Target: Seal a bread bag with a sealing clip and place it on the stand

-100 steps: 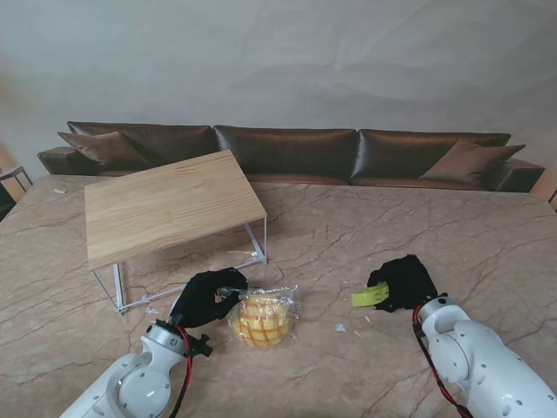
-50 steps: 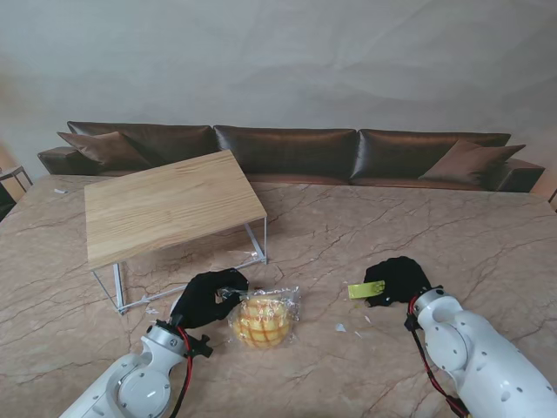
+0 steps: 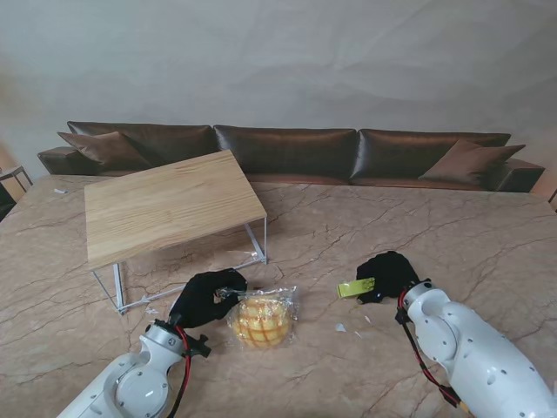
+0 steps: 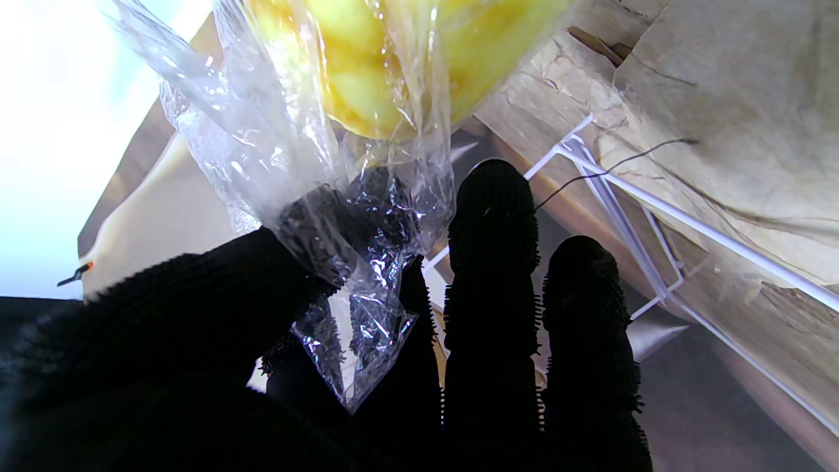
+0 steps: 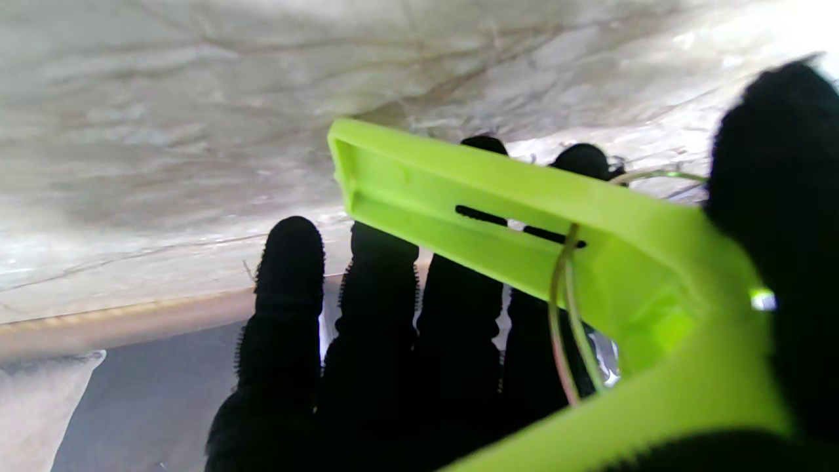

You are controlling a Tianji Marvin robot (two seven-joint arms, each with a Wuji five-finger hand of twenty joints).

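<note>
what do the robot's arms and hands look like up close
Both arms are glossy white, rounded shells with red and black cables running along the wrists. The left arm shows a round grey joint cap. The left hand and right hand are covered in black, fuzzy-textured gloves with five fingers each.

stand (image 3: 171,206) left, bread bag (image 3: 261,317) nearer, clip (image 3: 356,287) right

The marble table (image 3: 348,226) carries the stand (image 3: 170,207) and bread bag (image 3: 261,318).
</note>
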